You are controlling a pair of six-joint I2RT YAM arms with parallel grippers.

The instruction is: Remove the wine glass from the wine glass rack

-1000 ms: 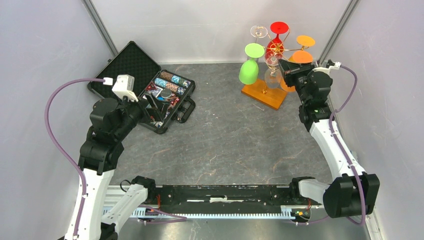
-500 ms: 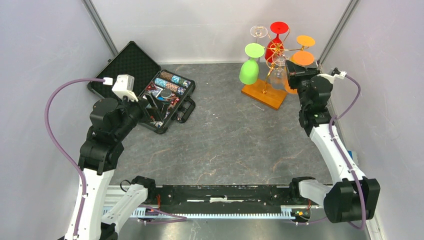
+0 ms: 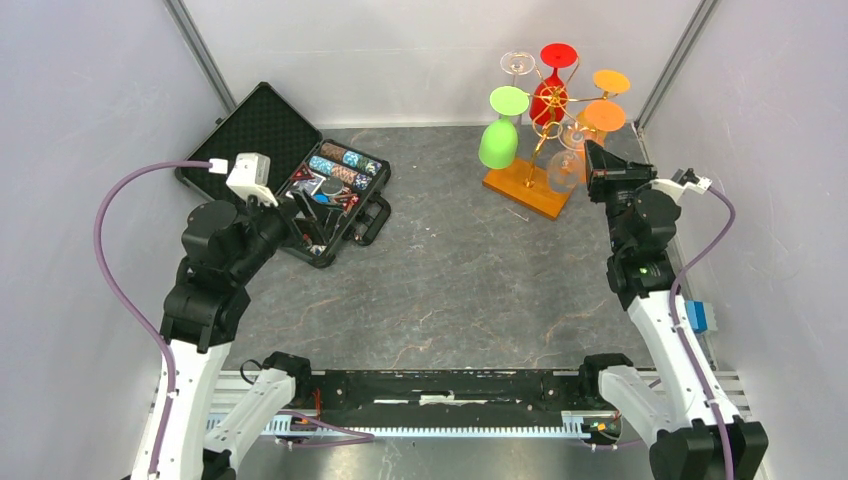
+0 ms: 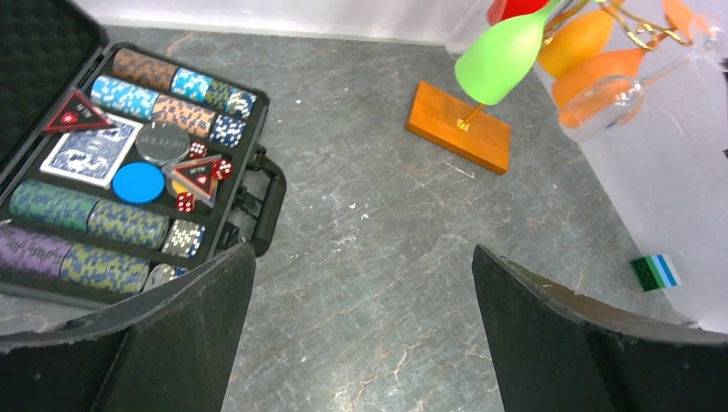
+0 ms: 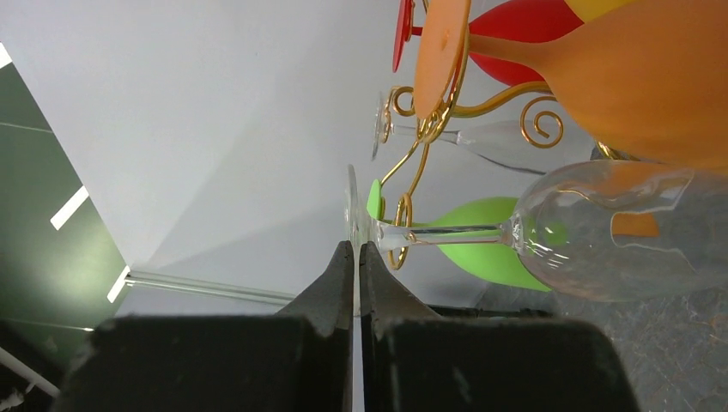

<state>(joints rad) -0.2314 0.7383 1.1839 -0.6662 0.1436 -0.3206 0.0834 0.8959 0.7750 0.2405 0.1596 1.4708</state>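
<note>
The wine glass rack is gold wire on an orange-brown wooden base at the back right. On it hang a green glass, a red glass, orange glasses and a clear one. My right gripper is shut on the thin foot of a clear wine glass, which lies tilted at the rack's right side. Its stem passes close by a gold loop; whether they touch I cannot tell. My left gripper hangs open and holds nothing, far left by the case.
An open black case of poker chips, cards and dice lies at the back left under the left arm. A small blue-green block sits at the right wall. Grey walls close in on both sides, and the rack stands near the right one.
My right arm has drawn back to the right and nearer, carrying the clear wine glass outward from the rack's centre. The left arm has barely moved.
</note>
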